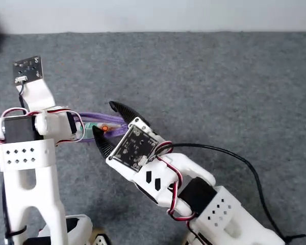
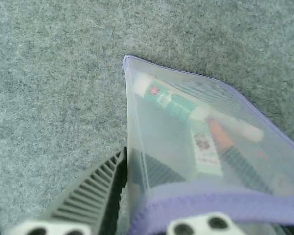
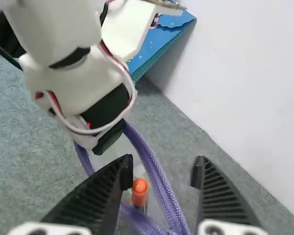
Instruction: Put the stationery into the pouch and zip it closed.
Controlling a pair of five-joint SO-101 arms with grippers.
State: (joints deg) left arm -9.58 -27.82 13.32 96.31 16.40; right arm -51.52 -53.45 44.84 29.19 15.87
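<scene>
A clear pouch (image 2: 186, 147) with a purple zip band (image 2: 210, 208) hangs from my left gripper (image 2: 130, 191), which is shut on its edge beside the zip. Inside lie a green-and-white stick (image 2: 169, 100), an orange-capped pen (image 2: 220, 137) and a small white block (image 2: 206, 154). From above, the pouch (image 1: 99, 118) stretches between the two arms, with the orange cap (image 1: 105, 128) showing. My right gripper (image 1: 102, 116) is open, its black fingers astride the zip end. In its own view the right gripper (image 3: 163, 164) straddles the purple zip band (image 3: 154, 171) and the orange cap (image 3: 139, 191).
Grey carpet (image 1: 219, 81) covers the table, with room to the right and far side. A white wall (image 3: 245, 88) runs along the back, and a blue board (image 3: 161, 34) leans against it. A black cable (image 1: 245, 163) trails from the right arm.
</scene>
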